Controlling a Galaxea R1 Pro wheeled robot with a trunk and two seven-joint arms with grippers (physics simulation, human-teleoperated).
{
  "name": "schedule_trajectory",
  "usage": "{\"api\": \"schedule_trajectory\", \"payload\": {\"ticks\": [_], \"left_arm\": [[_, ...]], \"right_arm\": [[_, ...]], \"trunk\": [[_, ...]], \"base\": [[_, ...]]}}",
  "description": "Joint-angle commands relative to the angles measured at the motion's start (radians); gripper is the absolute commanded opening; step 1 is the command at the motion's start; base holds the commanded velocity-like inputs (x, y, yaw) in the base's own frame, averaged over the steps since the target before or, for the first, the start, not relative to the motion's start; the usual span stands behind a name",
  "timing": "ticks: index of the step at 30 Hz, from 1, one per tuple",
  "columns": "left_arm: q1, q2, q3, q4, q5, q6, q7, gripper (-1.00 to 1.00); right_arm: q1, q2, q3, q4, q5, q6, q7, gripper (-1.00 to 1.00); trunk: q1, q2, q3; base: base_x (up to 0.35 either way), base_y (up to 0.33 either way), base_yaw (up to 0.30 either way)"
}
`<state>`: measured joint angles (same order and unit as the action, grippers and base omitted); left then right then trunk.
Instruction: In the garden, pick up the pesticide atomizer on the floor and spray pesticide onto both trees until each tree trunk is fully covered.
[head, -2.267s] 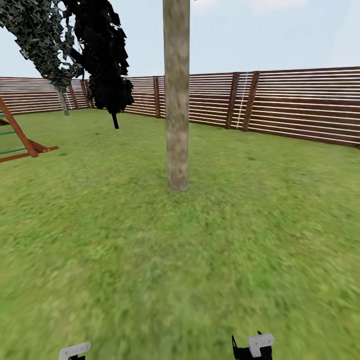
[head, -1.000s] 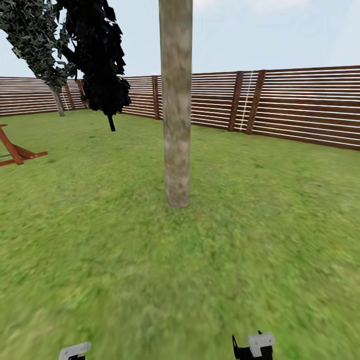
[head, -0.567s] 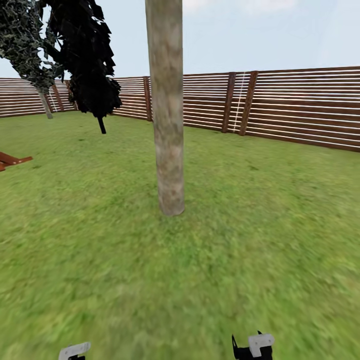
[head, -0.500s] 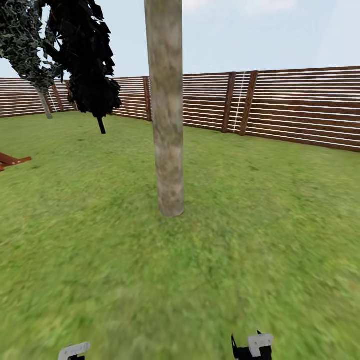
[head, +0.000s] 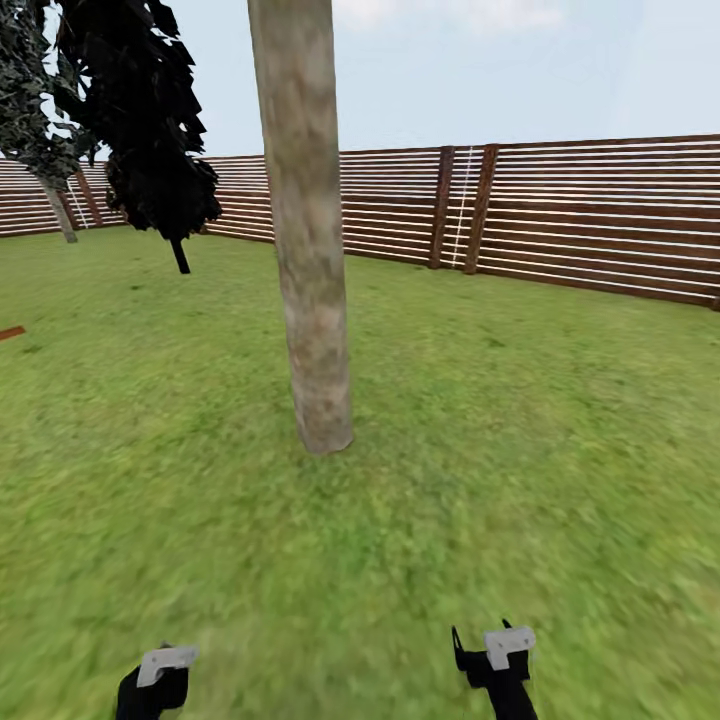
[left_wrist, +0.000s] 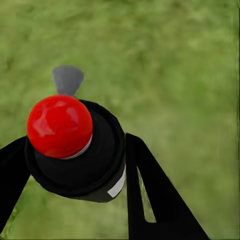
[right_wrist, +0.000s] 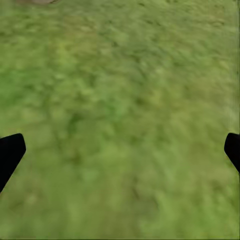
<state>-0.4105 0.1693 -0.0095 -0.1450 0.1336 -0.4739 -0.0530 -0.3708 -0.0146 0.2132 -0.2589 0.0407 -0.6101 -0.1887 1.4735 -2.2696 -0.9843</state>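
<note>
Head view: a pale tree trunk (head: 308, 250) stands left of centre on the grass (head: 500, 450), clear to approach; a dark conical tree (head: 150, 120) at upper left, the fence (head: 580, 215) behind. Left wrist view: the left gripper (left_wrist: 75, 165) clamps the red-capped atomizer (left_wrist: 75, 145); aim its nozzle squarely at the trunk. Right wrist view: the right gripper (right_wrist: 120, 150) spread wide, holding nothing.

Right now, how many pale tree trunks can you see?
2: one tree trunk close ahead on the grass, another pale trunk far off by the fence. Others may stand outside the view.

bright, even daylight | no cast shadows on green grass lawn (head: 520, 420) | grass smeared, blurred under both grippers | glossy highlight on red round cap (left_wrist: 59, 125)
</note>
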Motion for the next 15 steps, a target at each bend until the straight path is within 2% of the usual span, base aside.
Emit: {"api": "schedule_trajectory", "payload": {"ticks": [1, 2, 3, 4, 5, 7, 8, 10, 11, 12, 14, 15], "left_arm": [[0.001, 0.002, -0.005, -0.011, -0.035, 0.000, -0.009, -1.00], [0.001, 0.004, -0.010, -0.016, -0.071, 0.005, -0.014, -1.00], [-0.001, 0.008, -0.014, -0.021, -0.116, 0.019, -0.028, -1.00], [-0.075, 0.055, -0.023, -0.067, -0.277, 0.152, -0.271, -1.00], [-0.110, 0.087, -0.024, -0.115, -0.379, 0.181, -0.512, -1.00], [-0.123, 0.093, -0.023, -0.172, -0.473, 0.232, -0.658, -1.00], [-0.125, 0.092, -0.023, -0.196, -0.501, 0.258, -0.697, -1.00], [-0.127, 0.088, -0.023, -0.279, -0.565, 0.345, -0.813, -1.00], [-0.128, 0.089, -0.023, -0.308, -0.580, 0.370, -0.855, -1.00], [-0.133, 0.092, -0.023, -0.358, -0.595, 0.401, -0.923, -1.00], [-0.151, 0.096, -0.023, -0.393, -0.604, 0.416, -0.989, -1.00], [-0.179, 0.094, -0.024, -0.406, -0.637, 0.443, -1.047, -1.00]], "right_arm": [[0.000, -0.001, 0.007, -0.044, 0.028, 0.035, -0.008, 1.00], [0.000, -0.002, 0.007, -0.072, 0.057, 0.058, -0.004, 1.00], [0.000, -0.002, 0.007, -0.100, 0.102, 0.082, 0.010, 1.00], [-0.017, -0.001, 0.006, -0.185, 0.349, 0.219, 0.279, 1.00], [-0.080, -0.001, 0.006, -0.190, 0.389, 0.265, 0.467, 1.00], [-0.144, -0.002, 0.006, -0.191, 0.428, 0.298, 0.603, 1.00], [-0.164, -0.002, 0.006, -0.192, 0.441, 0.317, 0.651, 1.00], [-0.213, -0.001, 0.005, -0.200, 0.460, 0.378, 0.779, 1.00], [-0.224, -0.001, 0.005, -0.214, 0.463, 0.395, 0.809, 1.00], [-0.236, -0.001, 0.005, -0.243, 0.465, 0.415, 0.849, 1.00], [-0.242, -0.001, 0.005, -0.275, 0.466, 0.427, 0.896, 1.00], [-0.244, 0.000, 0.006, -0.302, 0.467, 0.431, 0.958, 1.00]], "trunk": [[0.000, 0.000, -0.001], [0.000, 0.000, -0.001], [0.000, 0.000, -0.001], [0.000, 0.000, -0.001], [0.000, 0.000, -0.001], [0.000, 0.000, -0.001], [0.000, 0.000, -0.001], [0.000, 0.000, -0.001], [0.000, 0.000, -0.001], [0.000, 0.000, -0.001], [0.000, 0.000, -0.001], [0.000, 0.000, -0.001]], "base": [[0.334, 0.000, -0.001], [0.334, 0.000, 0.000], [0.334, 0.000, 0.000], [0.310, 0.000, 0.000], [0.219, 0.000, 0.000], [0.124, 0.000, 0.000], [0.056, 0.000, 0.000], [0.021, 0.000, 0.000], [0.009, 0.000, 0.000], [0.004, 0.000, 0.000], [0.002, 0.000, 0.000], [0.000, 0.000, 0.000]]}}
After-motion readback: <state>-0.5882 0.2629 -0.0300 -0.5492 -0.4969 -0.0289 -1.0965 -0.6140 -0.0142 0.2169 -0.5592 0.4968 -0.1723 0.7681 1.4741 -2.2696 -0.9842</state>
